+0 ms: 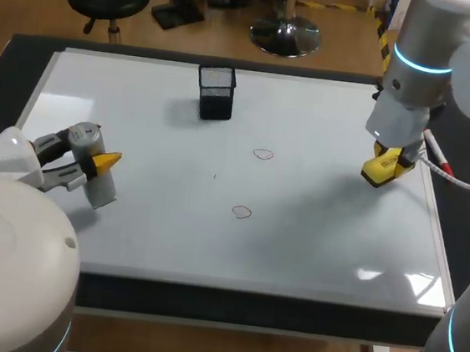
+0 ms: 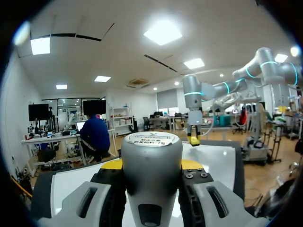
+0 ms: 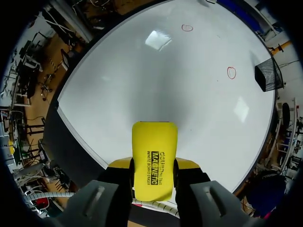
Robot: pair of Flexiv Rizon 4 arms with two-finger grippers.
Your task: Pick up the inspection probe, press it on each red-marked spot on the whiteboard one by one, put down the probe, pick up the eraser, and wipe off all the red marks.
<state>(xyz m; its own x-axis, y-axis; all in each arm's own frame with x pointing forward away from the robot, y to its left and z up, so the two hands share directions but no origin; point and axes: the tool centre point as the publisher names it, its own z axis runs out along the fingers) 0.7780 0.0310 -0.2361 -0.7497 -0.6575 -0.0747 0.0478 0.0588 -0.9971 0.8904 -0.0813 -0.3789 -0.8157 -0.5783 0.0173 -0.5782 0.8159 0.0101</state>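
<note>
Probe (image 1: 106, 189) stands almost straight up at the left side of the whiteboard (image 1: 319, 252). The left gripper (image 1: 100, 164) pinches it from both sides, and its low end is well above the board. In the middle sit the far red mark (image 1: 262, 154) and the near red mark (image 1: 241, 213), both off to the right of the probe. At the right side, the right gripper (image 1: 385, 166) pinches the yellow eraser (image 3: 154, 156), with both marks to its left. I think the probe must go right to reach them.
</note>
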